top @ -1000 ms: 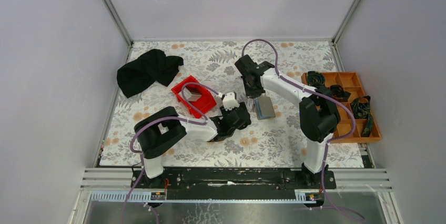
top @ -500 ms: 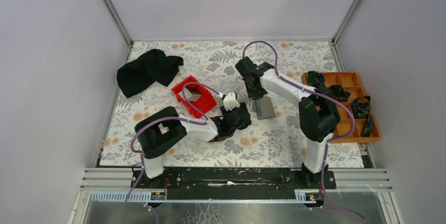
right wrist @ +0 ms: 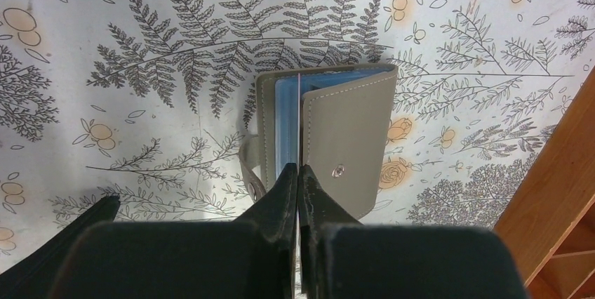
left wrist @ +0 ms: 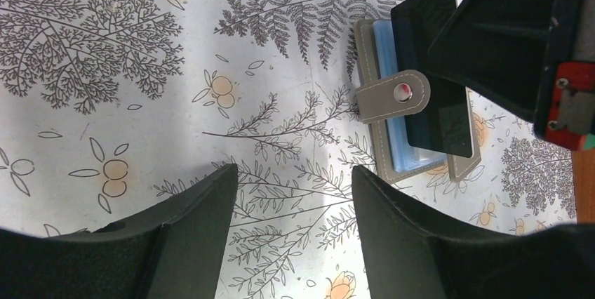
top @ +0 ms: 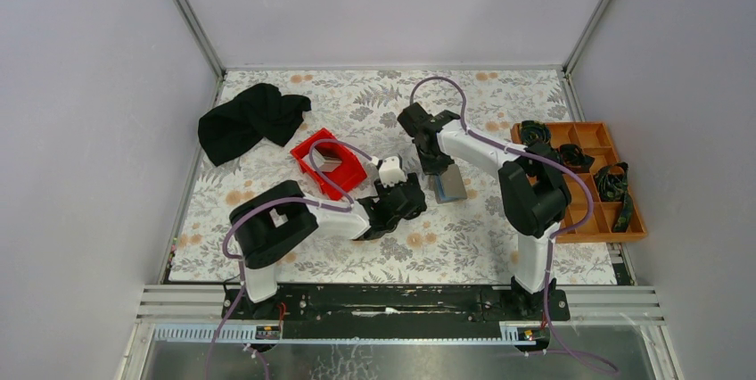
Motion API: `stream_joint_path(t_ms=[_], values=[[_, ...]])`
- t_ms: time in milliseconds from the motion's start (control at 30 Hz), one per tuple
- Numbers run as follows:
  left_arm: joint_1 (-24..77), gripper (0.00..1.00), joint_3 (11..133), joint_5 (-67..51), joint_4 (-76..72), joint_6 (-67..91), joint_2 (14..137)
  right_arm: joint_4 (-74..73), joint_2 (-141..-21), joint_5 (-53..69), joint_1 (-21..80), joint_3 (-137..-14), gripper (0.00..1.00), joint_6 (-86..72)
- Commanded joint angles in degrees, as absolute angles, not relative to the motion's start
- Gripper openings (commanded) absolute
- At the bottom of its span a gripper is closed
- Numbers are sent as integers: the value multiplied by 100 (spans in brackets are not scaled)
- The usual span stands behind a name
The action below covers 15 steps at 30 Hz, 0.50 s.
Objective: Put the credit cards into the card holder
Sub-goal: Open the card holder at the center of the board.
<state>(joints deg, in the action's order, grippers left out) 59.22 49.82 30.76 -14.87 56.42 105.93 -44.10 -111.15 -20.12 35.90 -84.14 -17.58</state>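
The grey card holder [top: 450, 185] lies open on the floral table mid-right. In the left wrist view the holder [left wrist: 393, 95] has light blue plastic sleeves in it. My right gripper [top: 434, 164] is directly over it, shut on a dark card [left wrist: 442, 109] that stands on edge in the holder's opening. In the right wrist view the gripper [right wrist: 299, 169] pinches that card, seen as a thin line [right wrist: 299, 116] between the blue sleeves [right wrist: 286, 116] and the holder's flap [right wrist: 347, 144]. My left gripper [top: 410, 197] is open and empty [left wrist: 295, 173], just left of the holder.
A red bin [top: 330, 163] sits left of the left gripper, with a black cloth [top: 251, 119] beyond it at the back left. An orange compartment tray [top: 588, 179] holding black items lies along the right edge, and shows in the right wrist view [right wrist: 554, 208].
The right arm has shifted slightly down and left over the holder with the card in its grip. The left arm has not moved.
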Motion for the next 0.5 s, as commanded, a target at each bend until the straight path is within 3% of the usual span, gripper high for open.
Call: stream_joint_path(t_ms=[0,467], values=[[5943,69,4828,2751,-667,5621,11090,-4326,-11122,-2308,3663,-8372,0,-1643],[5935,69,5158,2682,-668,5496,11339,-4471,-11202,-3344,3955,-8401,0,-1216]])
